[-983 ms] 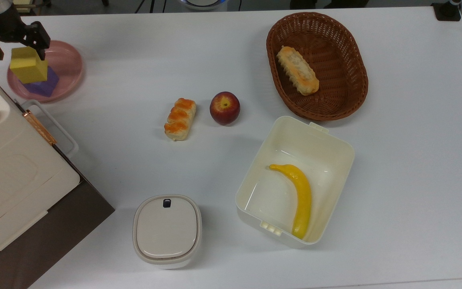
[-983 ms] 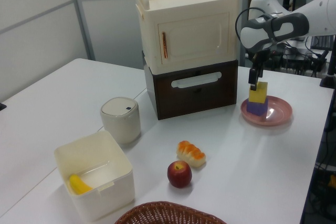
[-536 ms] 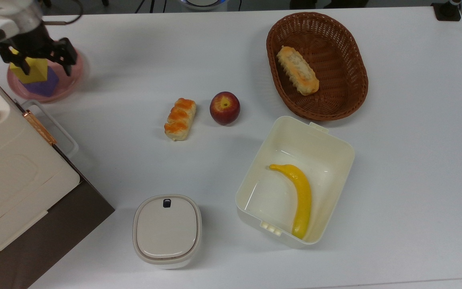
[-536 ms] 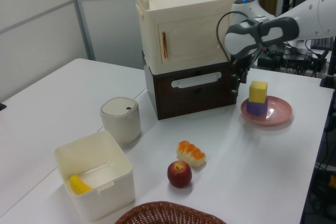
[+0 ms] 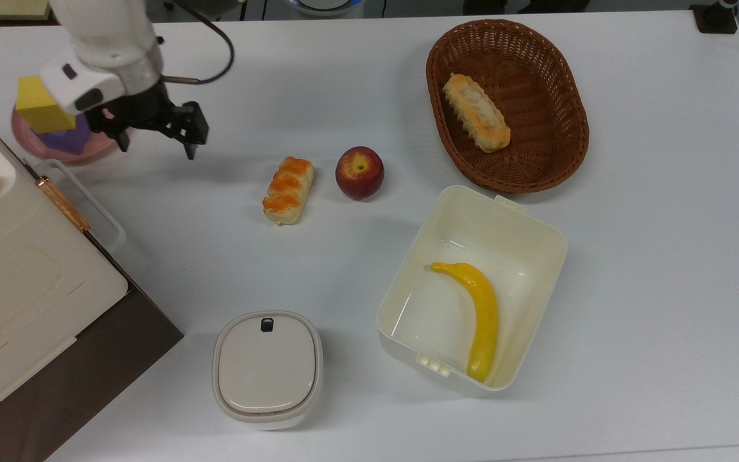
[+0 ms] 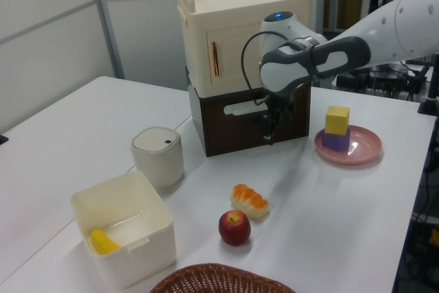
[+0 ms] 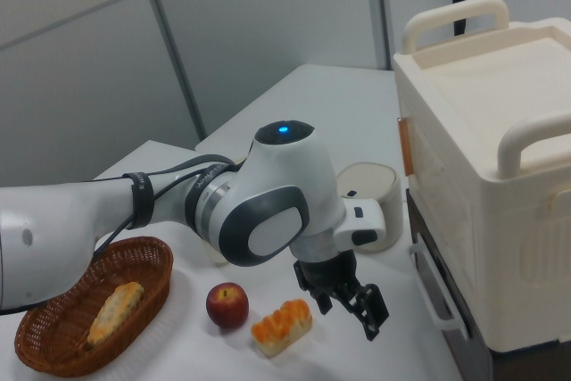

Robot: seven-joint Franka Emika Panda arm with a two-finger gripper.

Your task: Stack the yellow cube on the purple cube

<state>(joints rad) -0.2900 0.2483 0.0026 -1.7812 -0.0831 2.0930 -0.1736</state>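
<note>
Sitting square on the matte violet-blue purple cube [image 6: 335, 140], the plain matte yellow cube [image 6: 337, 120] looks placed as the task wants, both on the round pink plate [image 6: 364, 150] at the top view's far left. The step in hand, as I judge it, is clearing the arm away without disturbing the pile. The black two-finger pincer [image 5: 156, 136] hangs above the white bench [image 5: 652, 269], spread open and gripping nothing, just to the top view's right of the plate. Doing this well means moving out over the open bench and lifting, so no part of the arm sweeps across the stack; the foam-like block would likely topple at a light knock.

Around it: a glazed orange-topped bread roll [image 5: 288, 190] and a red apple [image 5: 359, 172] lie mid-bench, nearest along an outward path. A brown wicker basket [image 5: 562, 160] holds a pale long pastry [image 5: 476, 112]. A cream plastic tub [image 5: 536, 237] holds a long curved yellow banana [image 5: 476, 314], and a lidded grey-white canister [image 5: 267, 369] stands nearby. The cream-and-brown cabinet [image 6: 247, 73] rises close behind the pincer in the left view, the main thing to stay clear of.
</note>
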